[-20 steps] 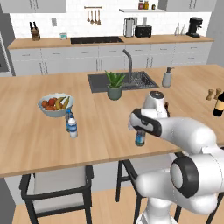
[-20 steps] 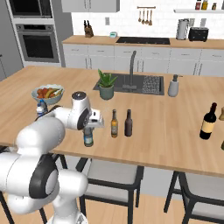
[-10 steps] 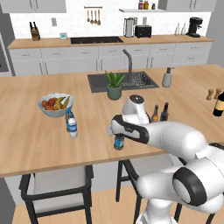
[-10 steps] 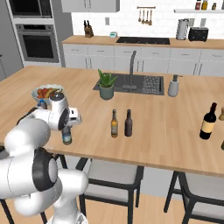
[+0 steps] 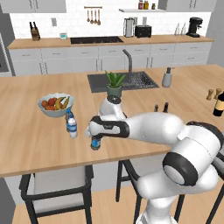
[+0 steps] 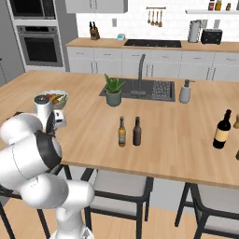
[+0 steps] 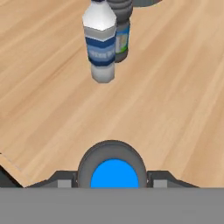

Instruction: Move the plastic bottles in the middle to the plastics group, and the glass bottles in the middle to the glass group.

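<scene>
My gripper (image 5: 95, 136) is shut on a small greyish plastic bottle (image 5: 95, 142) with a blue band, held upright low over the counter's front part. In the hand view its blue cap (image 7: 113, 174) sits between my fingertips (image 7: 62, 183). Just to its left stands the plastics group (image 5: 71, 125), which the hand view shows as a white-blue bottle (image 7: 101, 42) with a greyer one (image 7: 121, 30) behind. Two slim brown glass bottles (image 6: 122, 132) (image 6: 137, 131) stand mid-counter, half hidden by my arm in the left base view. The dark wine bottle (image 6: 222, 130) stands far right.
A bowl of fruit (image 5: 55, 104) sits behind the plastics group. A potted plant (image 6: 113, 91), the sink (image 6: 154, 88) and a soap dispenser (image 6: 185, 92) lie further back. Wooden shakers (image 5: 213, 93) stand by the wine bottle (image 5: 218, 104). Stools stand under the counter's front edge.
My arm has swung left along the counter with the plastic bottle in its grip, away from the two brown bottles and up close to the plastics group.
</scene>
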Robot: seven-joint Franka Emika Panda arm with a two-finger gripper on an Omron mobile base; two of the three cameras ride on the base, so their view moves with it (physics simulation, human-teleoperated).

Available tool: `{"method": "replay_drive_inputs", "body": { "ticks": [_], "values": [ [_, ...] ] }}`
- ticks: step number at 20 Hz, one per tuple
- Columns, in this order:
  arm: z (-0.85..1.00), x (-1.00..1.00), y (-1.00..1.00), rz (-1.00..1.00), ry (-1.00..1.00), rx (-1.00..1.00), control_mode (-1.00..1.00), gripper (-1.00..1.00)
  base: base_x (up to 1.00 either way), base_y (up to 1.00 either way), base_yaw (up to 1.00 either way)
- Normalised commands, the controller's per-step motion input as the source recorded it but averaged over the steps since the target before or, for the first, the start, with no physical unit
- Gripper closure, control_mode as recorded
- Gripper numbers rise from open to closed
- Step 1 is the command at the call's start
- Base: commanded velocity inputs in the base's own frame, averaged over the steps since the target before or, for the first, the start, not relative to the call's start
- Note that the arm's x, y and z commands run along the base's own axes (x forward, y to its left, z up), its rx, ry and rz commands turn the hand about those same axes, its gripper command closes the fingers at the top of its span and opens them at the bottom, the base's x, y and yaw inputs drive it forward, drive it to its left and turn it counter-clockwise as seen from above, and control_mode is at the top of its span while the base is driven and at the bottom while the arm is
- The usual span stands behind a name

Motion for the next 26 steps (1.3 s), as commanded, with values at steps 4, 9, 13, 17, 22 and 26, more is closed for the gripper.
{"method": "replay_drive_inputs", "body": {
  "ticks": [4, 9, 13, 17, 22, 26],
  "values": [
    [0.08, 0.34, 0.96, 0.06, 0.01, 0.0, -1.0, 1.0, 0.0, 0.0, 0.0],
    [0.0, 0.27, 0.54, 0.0, 0.06, -0.03, -1.0, 1.0, 0.0, 0.0, 0.0],
    [0.0, 0.19, 0.18, -0.01, 0.06, 0.0, -1.0, 1.0, 0.0, 0.0, 0.0],
    [0.0, 0.22, 0.0, -0.08, 0.1, 0.0, -1.0, 1.0, 0.0, 0.0, 0.0],
    [-0.01, 0.03, 0.0, -0.06, 0.01, 0.0, -1.0, 1.0, 0.0, 0.0, 0.0],
    [-0.09, 0.0, 0.0, -0.04, -0.02, -0.01, -1.0, 1.0, 0.0, 0.0, 0.0]
  ]
}}
